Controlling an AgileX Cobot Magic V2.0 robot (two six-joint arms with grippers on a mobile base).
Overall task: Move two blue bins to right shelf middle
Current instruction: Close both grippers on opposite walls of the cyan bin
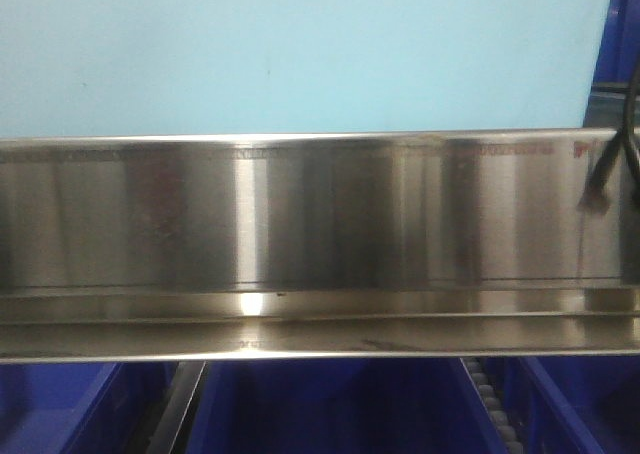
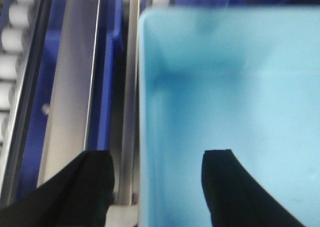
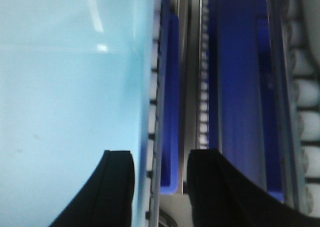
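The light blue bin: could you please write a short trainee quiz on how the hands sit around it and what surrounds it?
1. True or false: both fingers of the left hand are inside the light blue bin.
2. The front view is spanned by: A a steel shelf beam; B a wooden board; C a glass door.
3. What colour is the neighbouring bin beside the right hand?
Key: 1 false, one finger is outside the wall; 2 A; 3 dark blue.

Shelf rail point(image 1: 320, 224): brushed steel, glossy, streaked reflections, 1 bright glare spot.
Light-blue bin point(image 2: 230, 87): smooth plastic, soft sheen.
Dark-blue bins point(image 1: 330, 409): plastic, duller.
Rollers point(image 2: 10, 67): white, smooth, likely plastic.
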